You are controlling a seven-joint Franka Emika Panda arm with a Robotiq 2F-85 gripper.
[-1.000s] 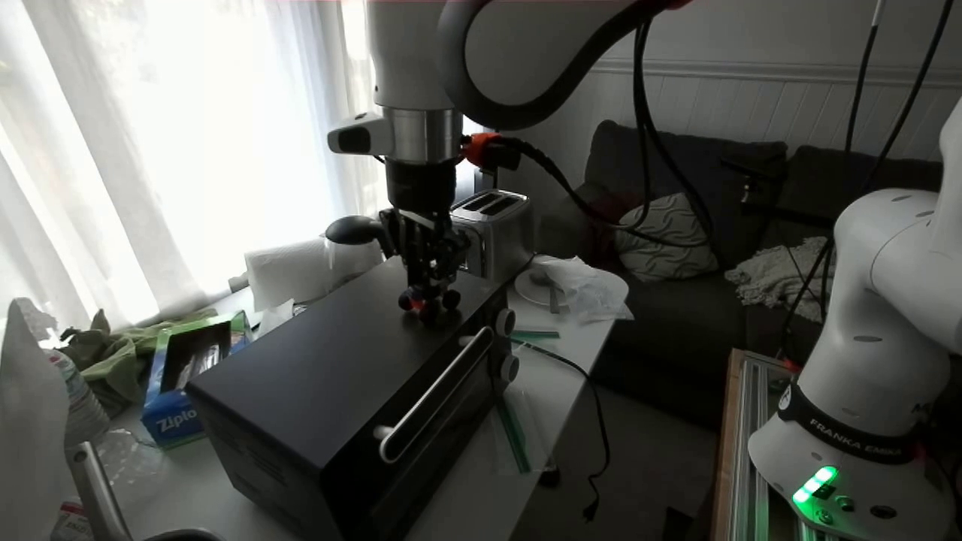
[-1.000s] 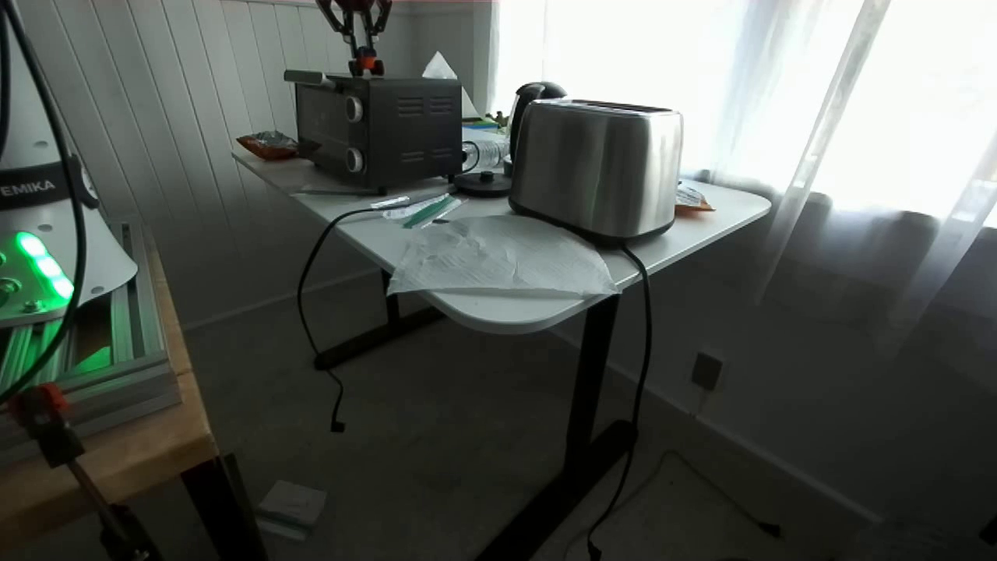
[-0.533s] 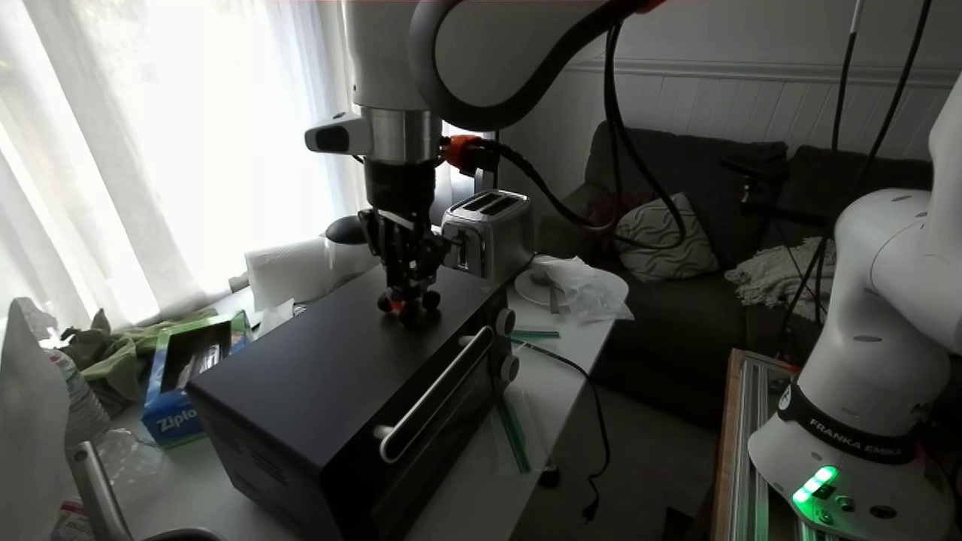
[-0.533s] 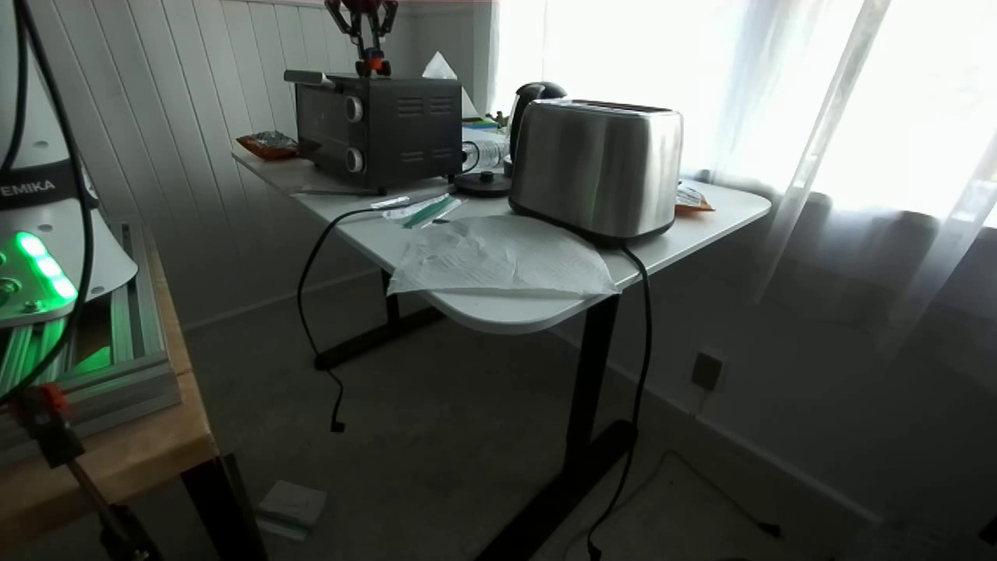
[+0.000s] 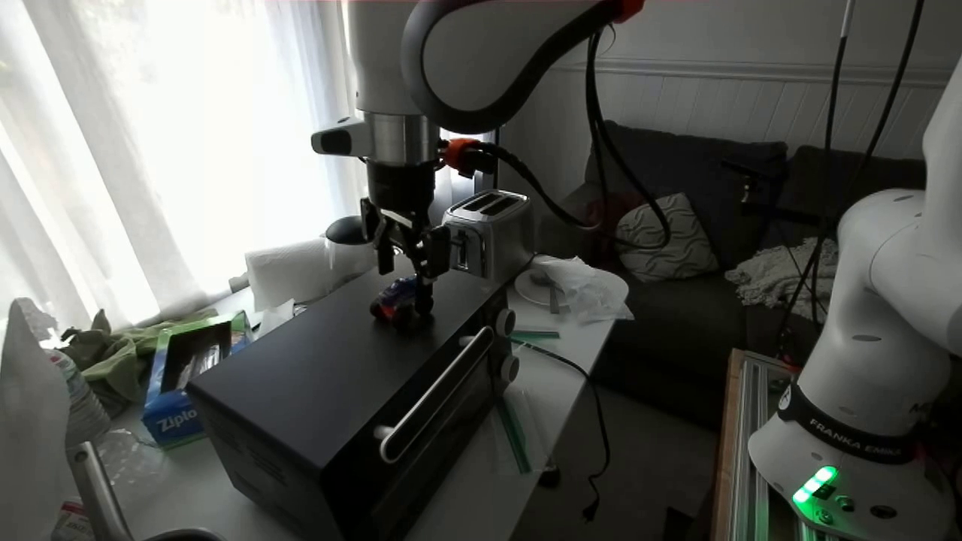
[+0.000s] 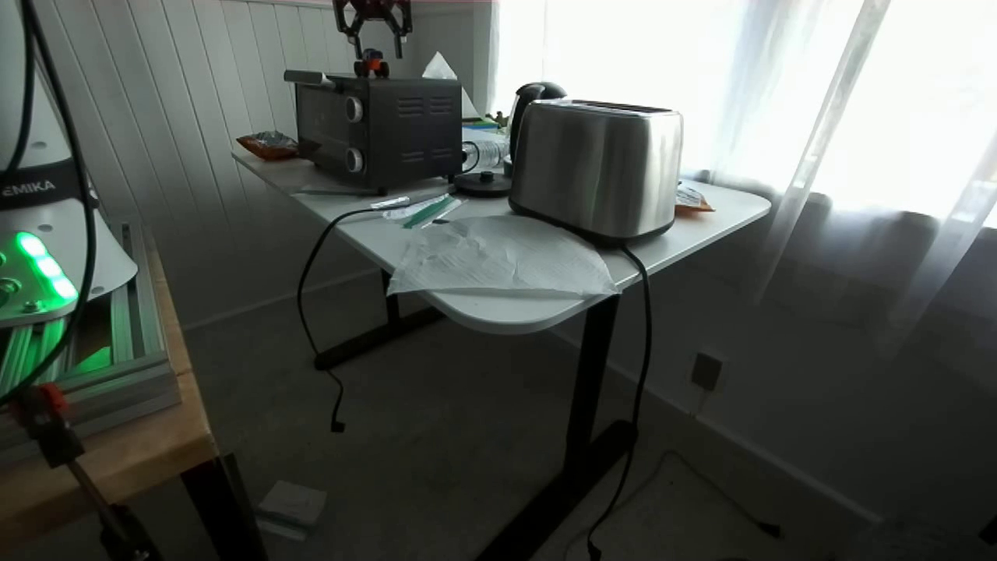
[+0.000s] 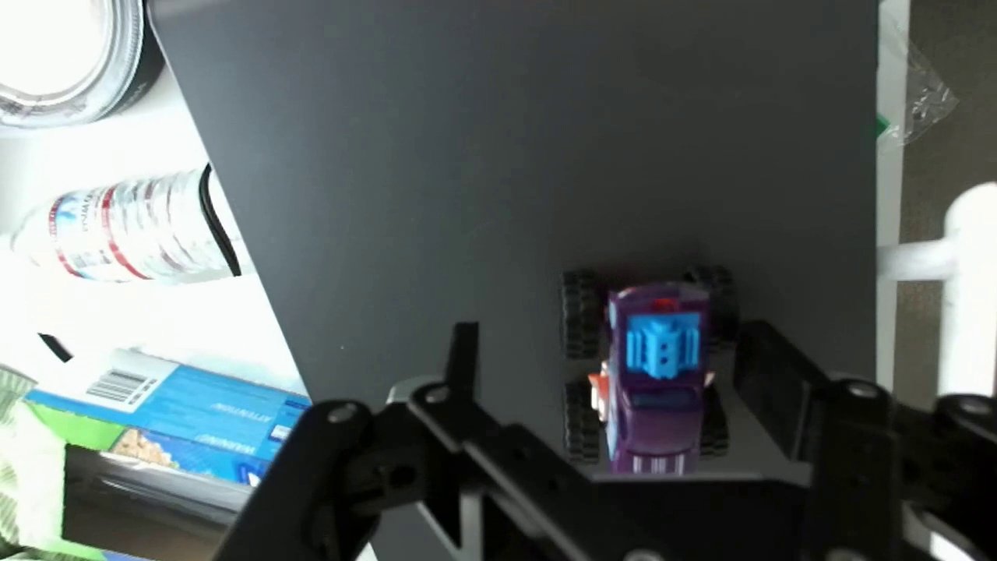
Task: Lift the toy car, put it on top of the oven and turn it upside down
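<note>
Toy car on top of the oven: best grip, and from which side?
Take the toy car from above, closing the hand across its purple body. It stands on its wheels, its sides facing the spread fingers. The wheels jut out past the body on both sides, so I'd aim above them; a low grip would probably land on them first.
</note>
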